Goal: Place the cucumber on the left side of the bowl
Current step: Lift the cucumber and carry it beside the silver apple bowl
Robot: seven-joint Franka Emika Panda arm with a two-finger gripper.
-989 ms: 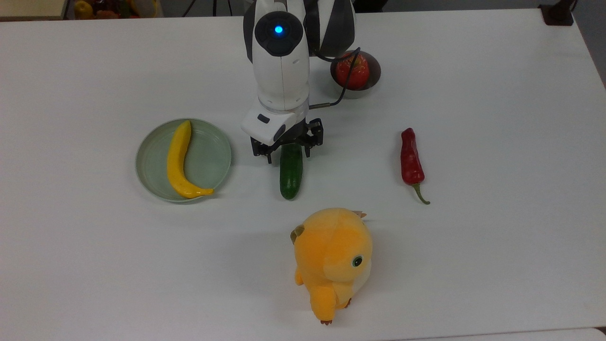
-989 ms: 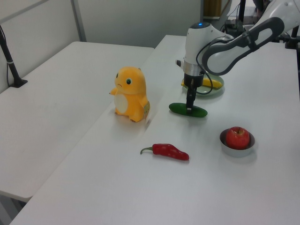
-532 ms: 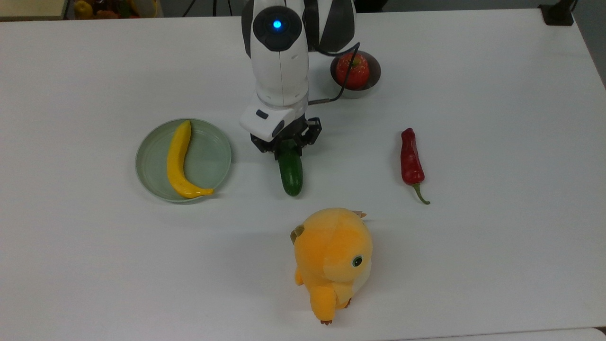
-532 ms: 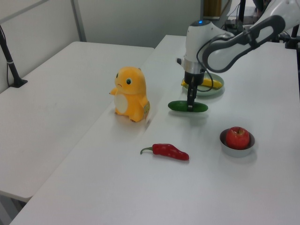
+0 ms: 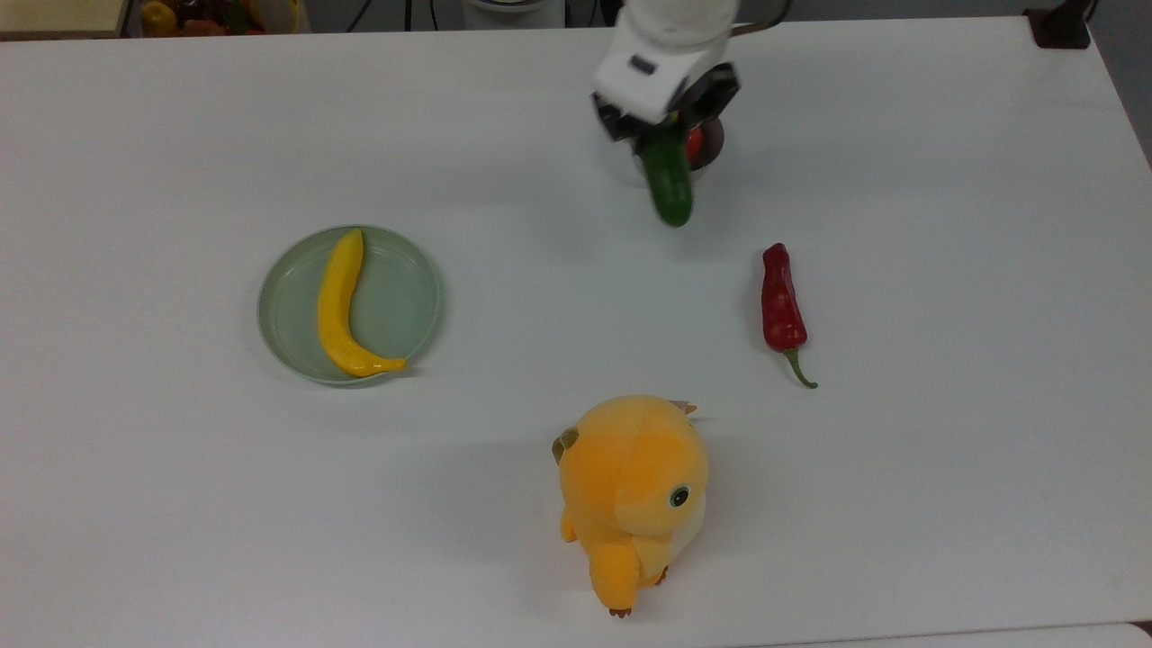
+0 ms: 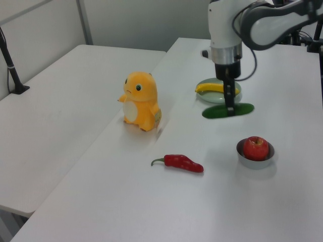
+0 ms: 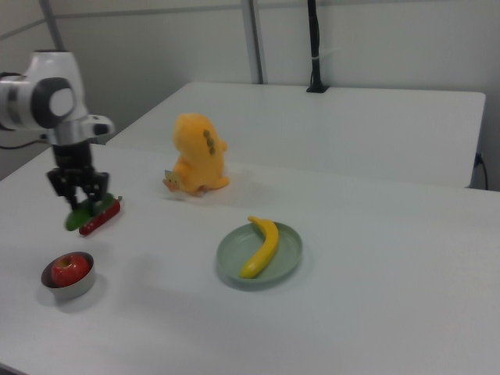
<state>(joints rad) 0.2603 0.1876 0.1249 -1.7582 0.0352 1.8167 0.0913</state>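
**Cucumber held aloft close to the bowl**

The broad white table (image 5: pixel 162 504) carries everything, and the white robot arm (image 6: pixel 262 17) reaches over its far part in the top view. The biggest loose thing is the orange plush toy with a cream belly (image 5: pixel 633 497), standing upright at the near edge in the top view, well apart from the rest. To the top view's left lies the flat, pale green round plate (image 5: pixel 396 306), and on it a curved yellow banana (image 5: pixel 340 306) lies lengthwise. To the top view's right a red chili pepper with a green stem (image 5: pixel 781 301) lies on bare table, stem toward the near edge. At the far side sits the small round grey metal bowl (image 6: pixel 255 161) with a red apple (image 6: pixel 256 147) inside it; in the top view the bowl is largely hidden under the gripper and what it carries.

The black two-finger gripper (image 5: pixel 664 126) has its fingers closed around the middle of the short, smooth, dark green cucumber (image 5: pixel 670 184). The cucumber hangs clear of the table, lying roughly level in the left view (image 6: pixel 228 110), between the plate and the bowl there. In the right view the gripper (image 7: pixel 78 191) holds the cucumber (image 7: pixel 80 216) in front of the chili, with the bowl (image 7: pixel 69 286) nearer the camera.
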